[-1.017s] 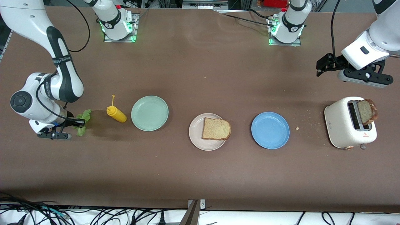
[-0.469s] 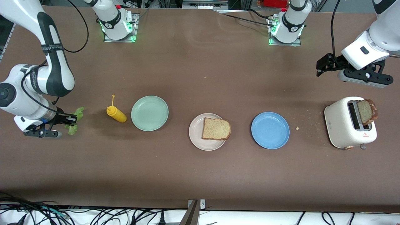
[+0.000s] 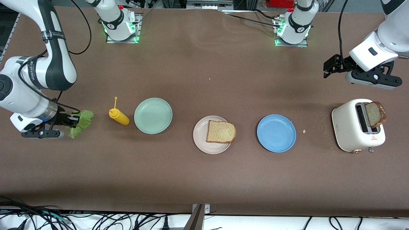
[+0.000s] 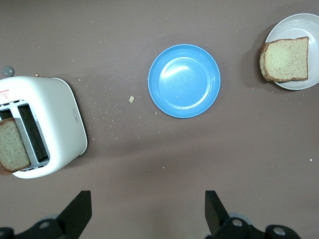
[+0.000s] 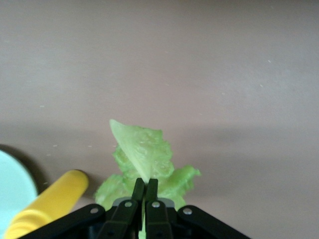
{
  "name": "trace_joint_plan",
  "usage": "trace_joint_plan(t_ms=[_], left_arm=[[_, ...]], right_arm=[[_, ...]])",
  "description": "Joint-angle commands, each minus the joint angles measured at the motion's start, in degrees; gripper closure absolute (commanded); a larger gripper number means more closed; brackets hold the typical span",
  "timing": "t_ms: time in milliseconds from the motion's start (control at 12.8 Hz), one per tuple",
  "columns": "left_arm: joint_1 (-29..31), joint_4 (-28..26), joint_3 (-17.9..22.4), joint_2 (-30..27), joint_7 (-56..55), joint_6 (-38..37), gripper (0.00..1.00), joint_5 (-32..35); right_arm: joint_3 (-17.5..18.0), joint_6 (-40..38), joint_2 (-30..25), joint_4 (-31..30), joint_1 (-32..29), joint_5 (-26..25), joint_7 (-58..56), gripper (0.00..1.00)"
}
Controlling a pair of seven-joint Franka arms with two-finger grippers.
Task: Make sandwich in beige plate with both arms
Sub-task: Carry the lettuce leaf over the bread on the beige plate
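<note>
Brown table [image 3: 204,179], crumbs apparently near toaster [image 3: 358,125]

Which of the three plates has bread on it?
The beige plate, the middle one of the row, holds a bread slice. The mint-green plate and the blue plate beside it hold nothing.

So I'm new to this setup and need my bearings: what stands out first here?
The right hand, at the right arm's end of the table beside the yellow squeeze bottle, is shut on a ruffled lettuce leaf. Mid-table, a bread slice lies on the beige plate, between a mint-green plate and a blue plate. At the left arm's end, another slice sticks out of a white toaster, while the left hand waits open above.
</note>
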Motion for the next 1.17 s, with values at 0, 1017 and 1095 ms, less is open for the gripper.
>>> trace_joint_plan(t_ms=[0, 1017, 1095], left_arm=[[-0.21, -0.51, -0.22, -0.83, -0.43, -0.4, 0.0, 1.75], [-0.21, -0.51, -0.13, -0.92, -0.43, -0.4, 0.0, 1.75], [-0.21, -0.51, -0.22, -0.92, -0.43, -0.4, 0.0, 1.75]], right_arm=[[0.87, -1.87, -2.15, -0.07, 1.82, -0.11, 0.53, 1.0], [4.48, -9.88, -4.52, 7.22, 10.51, 1.3, 0.63, 1.0], [4.74, -9.79, -4.44, 7.22, 11.4, 1.91, 0.63, 1.0]])
